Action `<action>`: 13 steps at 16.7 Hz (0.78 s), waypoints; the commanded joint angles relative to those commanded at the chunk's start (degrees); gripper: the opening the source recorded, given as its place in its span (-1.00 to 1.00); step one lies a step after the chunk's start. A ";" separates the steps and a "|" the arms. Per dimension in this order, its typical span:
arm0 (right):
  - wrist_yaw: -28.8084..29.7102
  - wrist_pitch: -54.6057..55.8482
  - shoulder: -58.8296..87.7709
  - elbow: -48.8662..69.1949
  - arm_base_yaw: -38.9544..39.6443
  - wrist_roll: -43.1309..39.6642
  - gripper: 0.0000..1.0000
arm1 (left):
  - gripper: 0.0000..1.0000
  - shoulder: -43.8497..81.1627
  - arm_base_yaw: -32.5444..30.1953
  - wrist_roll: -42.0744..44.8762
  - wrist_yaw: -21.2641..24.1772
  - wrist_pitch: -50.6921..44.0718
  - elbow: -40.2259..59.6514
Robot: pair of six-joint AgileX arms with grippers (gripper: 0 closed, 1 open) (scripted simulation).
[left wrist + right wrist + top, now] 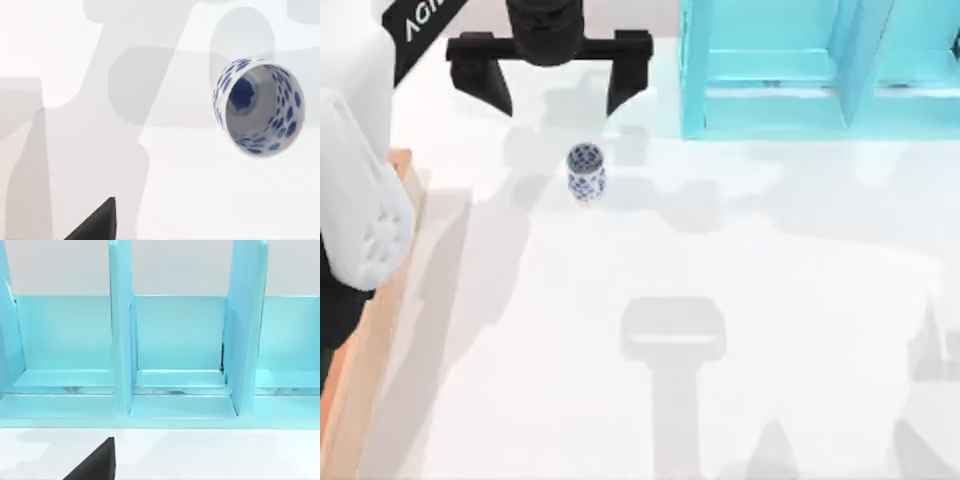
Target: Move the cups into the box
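- One cup is left out on the surface (740, 330), so I judge the step in hand to be the reach for it; the box (380, 300) lies along the surface's left edge, its light rim and orange-brown floor partly under the left arm's white body.
- Large turquoise frame (800, 70) stands at the far edge toward the right corner, well apart from the work.
- Left arm stretches from the left edge toward the far edge, its wrist pointing down, with the left gripper (555, 95) spread wide, dark fingers well apart and holding nothing.
- Right gripper (95, 462) faces the turquoise frame's compartments in its wrist view; I cannot tell how its fingers stand.
- Small white cup with blue floral pattern (586, 172) stands upright near the far edge, left of centre, just nearer than the left gripper and not between its fingers; the left wrist view looks into its mouth.
- Next move, as I judge it, calls for bringing the left gripper over the cup, lowering it astride the narrow wall and closing gently, since so slim a cup could tip.
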 joint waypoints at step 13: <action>0.00 0.00 0.00 0.00 0.00 0.00 1.00 | 1.00 4.38 -3.29 -3.18 -0.38 8.20 -2.85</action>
